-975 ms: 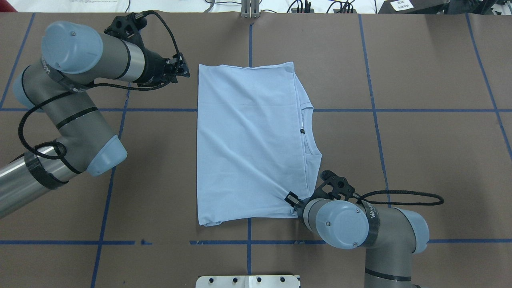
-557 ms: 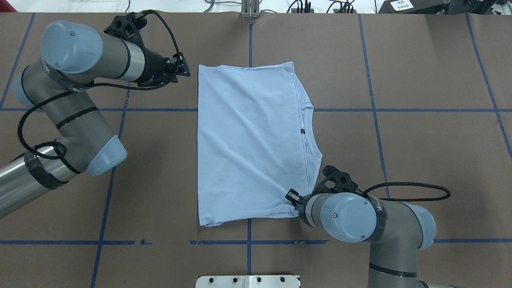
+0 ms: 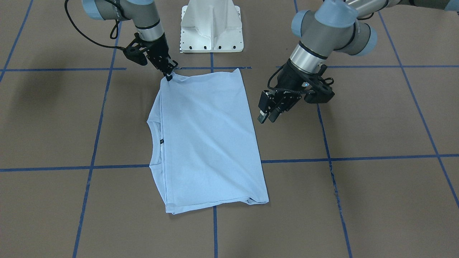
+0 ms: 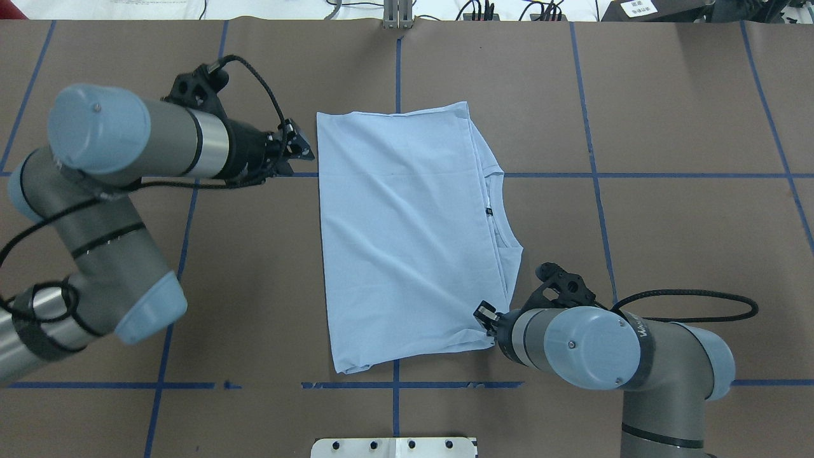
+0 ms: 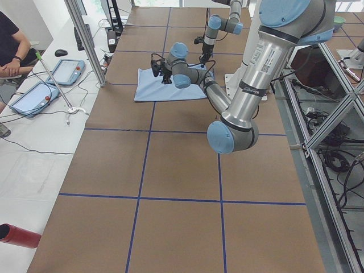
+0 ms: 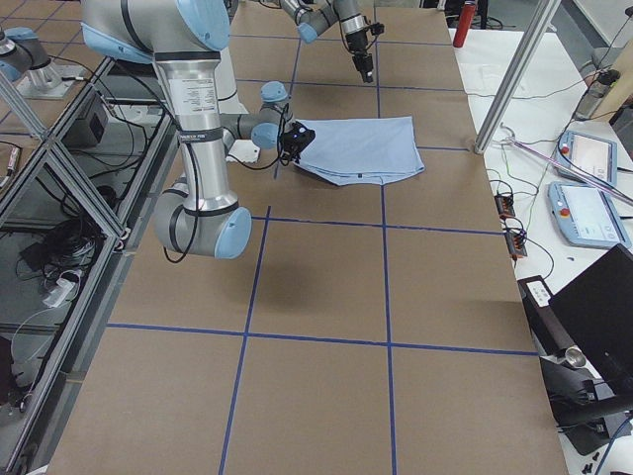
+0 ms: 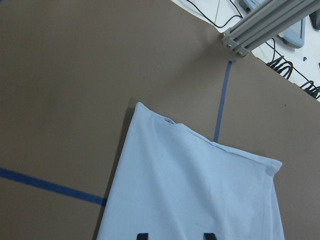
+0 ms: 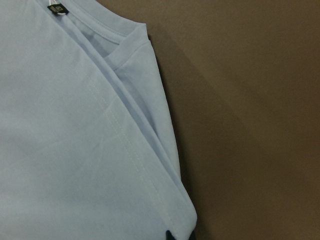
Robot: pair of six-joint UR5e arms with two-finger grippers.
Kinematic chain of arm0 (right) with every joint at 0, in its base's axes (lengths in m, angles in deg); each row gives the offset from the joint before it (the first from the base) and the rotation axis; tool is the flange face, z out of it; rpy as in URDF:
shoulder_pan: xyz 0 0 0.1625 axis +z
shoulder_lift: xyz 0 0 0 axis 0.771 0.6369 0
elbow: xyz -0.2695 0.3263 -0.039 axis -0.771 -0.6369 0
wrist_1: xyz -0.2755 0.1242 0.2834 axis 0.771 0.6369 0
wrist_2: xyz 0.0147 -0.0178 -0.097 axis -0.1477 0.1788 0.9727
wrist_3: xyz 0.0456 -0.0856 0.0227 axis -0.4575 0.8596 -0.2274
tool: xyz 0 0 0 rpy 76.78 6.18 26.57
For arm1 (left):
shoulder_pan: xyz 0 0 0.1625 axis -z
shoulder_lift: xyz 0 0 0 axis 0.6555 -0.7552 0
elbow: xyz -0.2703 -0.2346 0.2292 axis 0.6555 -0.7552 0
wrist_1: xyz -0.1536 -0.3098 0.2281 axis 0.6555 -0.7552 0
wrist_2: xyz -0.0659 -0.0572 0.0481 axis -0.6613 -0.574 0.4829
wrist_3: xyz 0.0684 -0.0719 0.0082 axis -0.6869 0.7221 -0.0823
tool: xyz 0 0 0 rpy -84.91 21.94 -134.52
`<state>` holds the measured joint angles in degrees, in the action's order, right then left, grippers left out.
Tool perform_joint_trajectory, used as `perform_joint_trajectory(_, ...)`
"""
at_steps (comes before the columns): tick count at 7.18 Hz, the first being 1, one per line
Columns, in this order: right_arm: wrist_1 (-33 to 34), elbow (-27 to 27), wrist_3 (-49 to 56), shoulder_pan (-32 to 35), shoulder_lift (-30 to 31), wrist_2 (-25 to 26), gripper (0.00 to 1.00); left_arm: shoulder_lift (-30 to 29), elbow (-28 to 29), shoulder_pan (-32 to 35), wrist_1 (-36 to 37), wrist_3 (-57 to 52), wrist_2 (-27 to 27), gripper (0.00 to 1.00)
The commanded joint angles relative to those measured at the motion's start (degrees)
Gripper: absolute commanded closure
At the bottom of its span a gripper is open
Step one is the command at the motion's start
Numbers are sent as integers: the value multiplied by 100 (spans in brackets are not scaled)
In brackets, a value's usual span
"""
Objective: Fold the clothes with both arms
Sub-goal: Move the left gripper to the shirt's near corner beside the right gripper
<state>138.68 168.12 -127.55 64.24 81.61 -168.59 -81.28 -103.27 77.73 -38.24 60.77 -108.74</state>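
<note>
Brown worktop, mid-fold: right gripper clamped T-shirt corner toward robot-side edge; left gripper, jaws apart, presumably needed its grasp next.

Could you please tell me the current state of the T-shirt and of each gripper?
T-shirt: folded, lying flat, one corner pinched.
Left gripper: jaws open, empty, apart from the T-shirt.
Right gripper: jaws shut on the T-shirt's corner.

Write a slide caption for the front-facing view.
Right gripper pinches a corner of the folded light blue T-shirt; left gripper hovers open beside it.
</note>
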Motion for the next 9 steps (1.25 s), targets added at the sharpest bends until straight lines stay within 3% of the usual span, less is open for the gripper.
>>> perform_joint_trajectory(1, 0, 135, -10, -9, 144, -9, 100, 649, -586, -1700, 79, 1164, 1354, 42)
perform_joint_trajectory(3, 0, 135, -10, -18, 135, -27, 100, 721, -499, -2522, 297, 1667, 1720, 39)
perform_joint_trajectory(9, 0, 170, -19, -27, 91, -9, 100, 422, -262, -3105, 624, 1677, 1712, 44)
